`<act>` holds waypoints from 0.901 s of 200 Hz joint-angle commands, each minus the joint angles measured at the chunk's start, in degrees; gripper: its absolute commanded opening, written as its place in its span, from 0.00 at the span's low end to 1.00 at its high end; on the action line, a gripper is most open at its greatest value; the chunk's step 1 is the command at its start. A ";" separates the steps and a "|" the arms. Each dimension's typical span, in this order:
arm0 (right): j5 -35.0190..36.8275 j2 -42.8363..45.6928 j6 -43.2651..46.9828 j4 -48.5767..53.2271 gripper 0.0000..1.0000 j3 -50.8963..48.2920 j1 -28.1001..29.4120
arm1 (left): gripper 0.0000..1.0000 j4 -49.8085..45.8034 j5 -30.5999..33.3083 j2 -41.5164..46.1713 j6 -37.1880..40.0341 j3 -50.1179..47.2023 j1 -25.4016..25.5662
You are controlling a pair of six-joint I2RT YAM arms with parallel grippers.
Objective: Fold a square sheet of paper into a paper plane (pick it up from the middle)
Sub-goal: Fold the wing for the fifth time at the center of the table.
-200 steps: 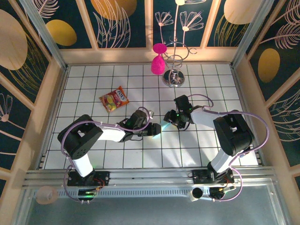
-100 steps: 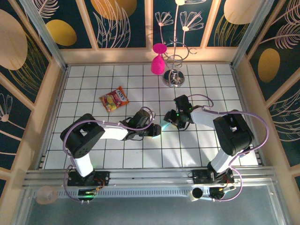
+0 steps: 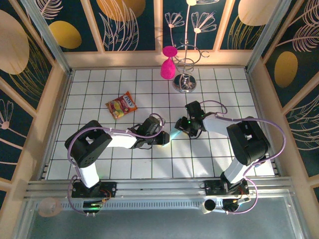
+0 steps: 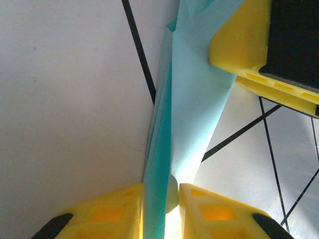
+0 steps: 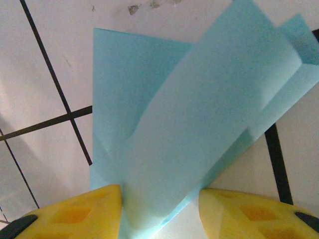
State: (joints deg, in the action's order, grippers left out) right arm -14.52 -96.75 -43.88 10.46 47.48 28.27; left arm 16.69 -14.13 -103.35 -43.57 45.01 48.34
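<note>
Now: L tool [image 4: 160, 194] part open around folded blue paper [image 4: 192, 99] mid desk [image 3: 124, 164]; R tool [image 5: 160, 196] opposite, spread wide w/ paper between, not clamped.

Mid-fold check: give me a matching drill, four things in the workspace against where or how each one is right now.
Things:
1. snack packet
2. pink object
3. blue paper
4. left gripper

Places or states:
A. next to the metal stand, at the far side
B. part open around the paper's folded edge
C. folded, at mid-table
D. lying on the tiles, left of centre, away from both arms

Pairs: 1-D, 2-A, 3-C, 4-B
</note>
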 commanded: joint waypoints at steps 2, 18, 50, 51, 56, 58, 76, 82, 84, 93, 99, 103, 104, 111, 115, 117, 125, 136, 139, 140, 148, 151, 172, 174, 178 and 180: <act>4.07 -7.55 -0.38 -3.46 0.48 -4.07 0.56 | 0.23 -3.42 1.97 -3.24 -0.37 1.03 0.27; 4.53 -7.74 -0.50 -3.49 0.48 -4.24 0.56 | 0.22 -4.14 2.29 -3.44 -0.65 1.44 0.24; 5.81 -8.10 -0.81 -3.49 0.46 -4.86 0.47 | 0.23 -5.09 2.70 -3.35 -0.94 2.01 0.26; 5.86 -8.10 -0.79 -3.50 0.45 -4.86 0.47 | 0.23 -5.13 2.70 -3.35 -0.96 2.01 0.26; 6.04 -8.20 -0.86 -3.44 0.45 -4.94 0.45 | 0.23 -5.13 2.79 -3.27 -1.00 2.01 0.18; 6.07 -8.24 -0.86 -3.43 0.45 -5.01 0.40 | 0.23 -5.14 2.77 -3.26 -1.06 2.05 0.20; 6.59 -8.61 -1.17 -3.53 0.43 -5.20 0.38 | 0.23 -5.26 2.97 -3.09 -1.21 2.25 0.12; 6.61 -8.74 -1.23 -3.66 0.43 -5.21 0.32 | 0.23 -5.39 3.10 -3.29 -1.29 2.27 0.14; 6.64 -8.79 -1.28 -3.73 0.43 -5.25 0.30 | 0.23 -5.47 3.13 -3.31 -1.31 2.27 0.13; 6.70 -8.97 -1.38 -3.77 0.42 -5.38 0.32 | 0.23 -5.65 3.23 -3.43 -1.41 2.32 0.09; 6.83 -9.05 -1.41 -3.71 0.42 -5.44 0.30 | 0.23 -5.87 3.34 -3.44 -1.44 2.42 0.09; 6.92 -9.02 -1.55 -3.75 0.42 -5.47 0.34 | 0.23 -6.03 3.48 -3.60 -1.51 2.45 0.09; 6.99 -9.05 -1.55 -3.76 0.42 -5.47 0.36 | 0.23 -6.04 3.49 -3.60 -1.51 2.45 0.09; 7.13 -9.13 -1.60 -3.73 0.40 -5.61 0.31 | 0.23 -6.24 3.67 -3.64 -1.67 2.53 0.11; 7.22 -9.11 -1.72 -3.76 0.40 -5.56 0.29 | 0.23 -6.24 3.74 -3.70 -1.73 2.53 0.12; 7.23 -9.21 -1.73 -3.77 0.40 -5.61 0.36 | 0.23 -6.23 3.71 -3.68 -1.79 2.53 0.12; 7.32 -9.27 -1.74 -3.75 0.40 -5.65 0.25 | 0.23 -6.36 3.80 -3.66 -1.93 2.60 0.10; 7.40 -9.45 -1.72 -3.71 0.39 -5.65 0.25 | 0.22 -6.43 3.85 -3.70 -2.13 2.68 0.09; 7.45 -9.49 -1.67 -3.75 0.39 -5.65 0.35 | 0.22 -6.47 3.92 -3.66 -2.13 2.70 0.09; 7.47 -9.50 -1.70 -3.72 0.39 -5.65 0.32 | 0.22 -6.48 3.93 -3.68 -2.13 2.70 0.05; 7.49 -9.65 -1.69 -3.76 0.39 -5.72 0.27 | 0.22 -6.63 3.95 -3.70 -2.14 2.74 0.06; 7.49 -9.68 -1.73 -3.78 0.39 -5.67 0.25 | 0.22 -6.60 4.01 -3.68 -2.13 2.79 0.09; 7.45 -9.92 -1.74 -3.93 0.38 -5.73 0.23 | 0.22 -6.34 4.27 -3.36 -2.13 2.62 0.00; 7.46 -10.01 -1.74 -3.91 0.38 -5.78 0.23 | 0.22 -6.32 4.22 -3.35 -2.13 2.67 0.05; 7.41 -9.99 -1.67 -3.97 0.38 -5.74 0.23 | 0.22 -6.32 4.28 -3.43 -2.13 2.71 0.05; 7.41 -9.96 -1.65 -4.00 0.38 -5.74 0.26 | 0.22 -6.32 4.24 -3.39 -2.11 2.71 0.01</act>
State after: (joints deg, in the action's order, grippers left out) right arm -13.13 -96.75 -45.28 9.89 46.46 28.16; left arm 12.53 -12.91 -103.94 -45.28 47.48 48.34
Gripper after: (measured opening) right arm 0.383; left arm 0.222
